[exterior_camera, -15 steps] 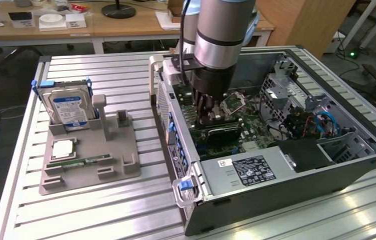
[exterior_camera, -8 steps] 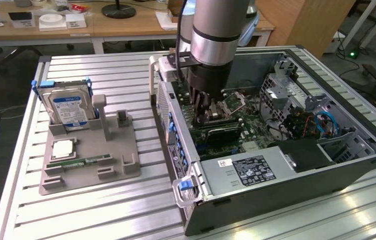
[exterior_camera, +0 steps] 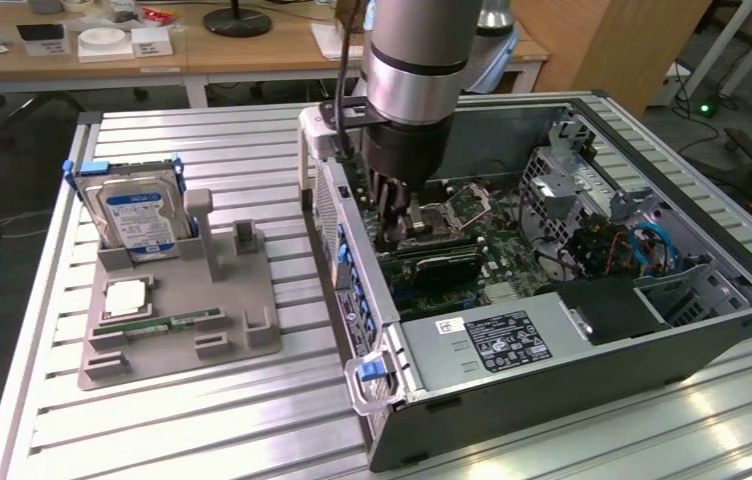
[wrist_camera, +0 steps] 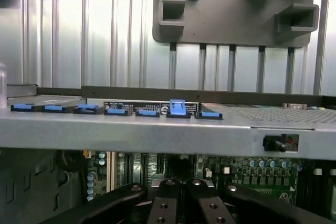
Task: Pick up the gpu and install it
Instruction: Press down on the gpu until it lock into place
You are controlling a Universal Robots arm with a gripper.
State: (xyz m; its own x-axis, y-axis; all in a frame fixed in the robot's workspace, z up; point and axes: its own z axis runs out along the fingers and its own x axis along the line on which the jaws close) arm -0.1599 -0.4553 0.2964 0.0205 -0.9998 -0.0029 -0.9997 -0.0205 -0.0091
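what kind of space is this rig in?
Likely a lab or office workshop: an opened PC case lies on a slatted aluminium table beside a grey parts fixture, with wooden desks behind.

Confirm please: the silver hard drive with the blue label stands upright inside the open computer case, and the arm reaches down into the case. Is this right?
Not quite. The silver hard drive with the blue label stands upright in the grey plastic holder outside the open computer case, as the exterior view shows. The arm does reach into the case.

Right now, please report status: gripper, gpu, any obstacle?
Gripper down inside the case, over the motherboard. Gpu seated under it, fingers closed together in the wrist view. Hard drive on the gray holder. No obstacle seen.
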